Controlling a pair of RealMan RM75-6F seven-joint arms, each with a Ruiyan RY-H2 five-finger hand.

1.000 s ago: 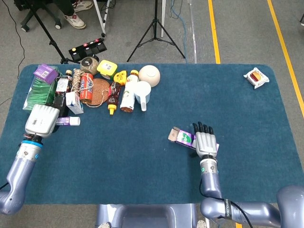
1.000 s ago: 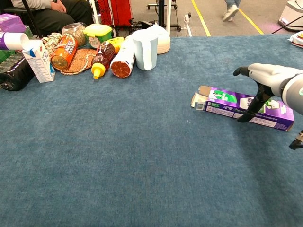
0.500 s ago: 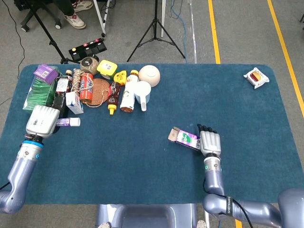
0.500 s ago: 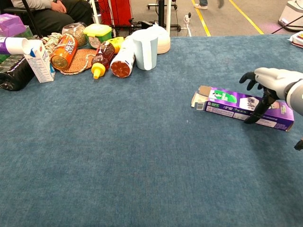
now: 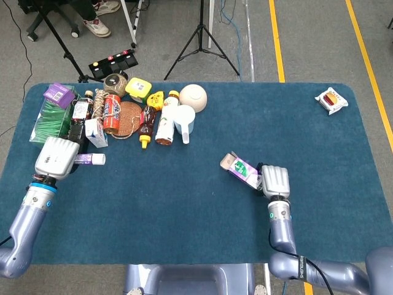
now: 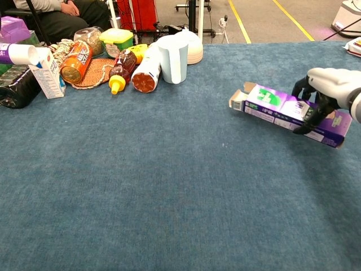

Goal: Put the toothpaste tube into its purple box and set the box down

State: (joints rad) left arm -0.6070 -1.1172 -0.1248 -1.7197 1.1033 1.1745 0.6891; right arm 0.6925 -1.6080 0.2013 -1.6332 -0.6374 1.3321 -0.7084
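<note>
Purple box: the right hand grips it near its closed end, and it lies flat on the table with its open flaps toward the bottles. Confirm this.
Not flat on the table. In the chest view the right hand grips the purple box near its closed end and holds it lifted clear of the blue table. Its open flaps do point toward the bottles.

The counter [image 5: 184, 203] with blue cloth is carrying bottles [image 5: 164, 126], a cup [image 5: 185, 120], a bowl [image 5: 193, 96] and a snack packet [image 5: 331, 99].

Right hand [image 5: 276, 182] grips the purple box [image 5: 242, 170]; left hand [image 5: 56, 157] holds the toothpaste tube [image 5: 92, 159].
</note>
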